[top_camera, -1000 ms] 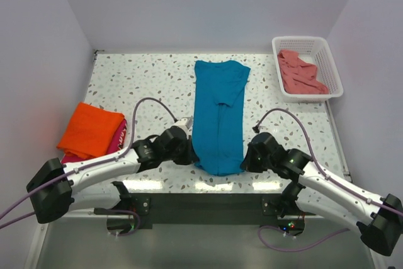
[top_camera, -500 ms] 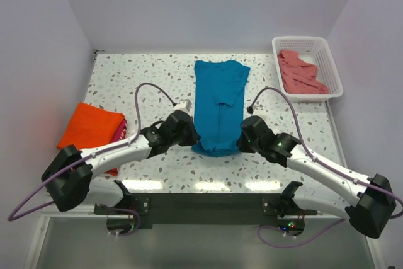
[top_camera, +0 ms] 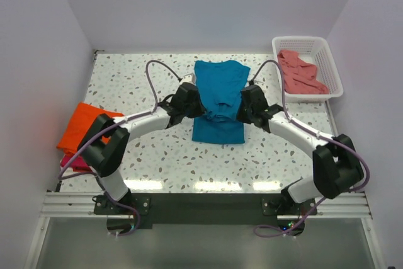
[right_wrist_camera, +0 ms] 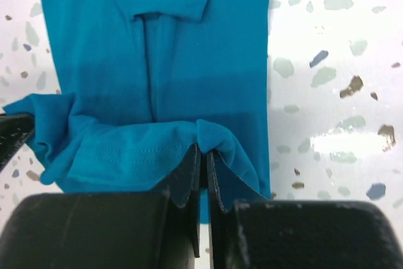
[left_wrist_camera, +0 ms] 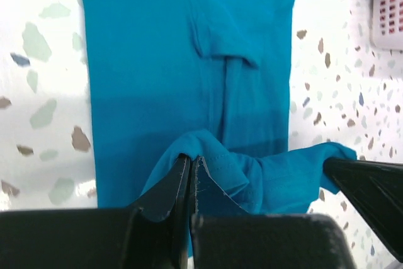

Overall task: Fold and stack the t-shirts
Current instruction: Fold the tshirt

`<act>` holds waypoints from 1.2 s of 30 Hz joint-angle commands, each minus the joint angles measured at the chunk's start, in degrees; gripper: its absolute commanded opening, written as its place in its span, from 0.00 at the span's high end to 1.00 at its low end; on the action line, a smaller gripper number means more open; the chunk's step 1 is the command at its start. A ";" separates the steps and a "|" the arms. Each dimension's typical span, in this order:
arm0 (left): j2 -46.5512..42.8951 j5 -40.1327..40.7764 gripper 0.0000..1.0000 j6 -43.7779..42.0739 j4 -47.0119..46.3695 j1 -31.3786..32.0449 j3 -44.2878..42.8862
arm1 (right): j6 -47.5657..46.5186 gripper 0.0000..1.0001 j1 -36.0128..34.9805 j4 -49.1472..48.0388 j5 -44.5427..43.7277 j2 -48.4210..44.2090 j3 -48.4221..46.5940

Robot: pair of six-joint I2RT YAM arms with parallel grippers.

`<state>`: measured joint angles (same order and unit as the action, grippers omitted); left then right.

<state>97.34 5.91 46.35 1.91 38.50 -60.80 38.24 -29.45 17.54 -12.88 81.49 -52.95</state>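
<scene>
Pinching teal shirt (top_camera: 218, 92) hem, both jaws hide corners.

We're looking down on a white table (top_camera: 164, 155) flecked with grey and brown chips, boxed in by plain pale walls: back wall (top_camera: 208, 11), left wall (top_camera: 38, 61), right wall (top_camera: 374, 42). Bright strips of reflected light (top_camera: 214, 186) glint along the near edge, just above a metal rail (top_camera: 69, 201), with a dull grey surface (top_camera: 201, 247) lower down.

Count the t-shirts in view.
4. Teal-blue t-shirt mid-table, gripped by left gripper and right gripper; orange t-shirt at the left edge, atop magenta t-shirt; salmon-pink t-shirt in the basket. Others may be hidden.
</scene>
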 commanded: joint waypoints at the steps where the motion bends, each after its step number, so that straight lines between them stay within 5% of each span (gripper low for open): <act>1: 3.46 -1.51 1.00 -1.96 -4.02 -2.72 -4.32 | -1.85 1.00 2.38 -6.11 4.26 4.71 -4.26; 9: 12.16 -11.25 1.00 -4.42 -10.87 -8.97 -8.63 | -2.12 1.00 8.53 -8.58 10.07 17.02 -10.85; 12: 15.59 -14.68 0.93 -5.91 -10.88 -10.37 -12.05 | -2.73 0.98 9.94 -7.44 10.86 20.00 -13.93; 16: 17.01 -15.58 0.66 -6.53 -11.22 -11.95 -13.21 | -3.35 0.70 11.52 -6.73 12.62 22.39 -16.74; 20: 16.31 -15.76 0.51 -7.23 -9.92 -14.33 -14.44 | -4.05 0.42 13.36 -5.50 12.80 22.05 -18.59; 25: 10.43 -13.48 0.40 -8.38 -7.82 -15.56 -12.42 | -5.98 0.39 13.54 -4.01 12.71 16.96 -17.63; 29: 6.29 -12.52 0.52 -6.88 -7.19 -13.64 -8.21 | -6.07 0.43 12.50 -4.44 14.02 13.97 -13.69; 34: 4.70 -8.99 0.91 -7.41 -4.46 -7.14 -5.30 | -6.77 0.62 8.19 -4.62 13.06 11.67 -10.60; 36: 4.88 -8.90 0.97 -7.06 -4.81 -5.99 -4.34 | -6.86 0.65 6.52 -4.97 12.19 11.76 -9.63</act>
<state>103.66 -4.62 39.79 -3.73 30.22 -67.00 32.58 -20.75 13.34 -0.34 94.78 -64.01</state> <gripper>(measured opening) 0.058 0.366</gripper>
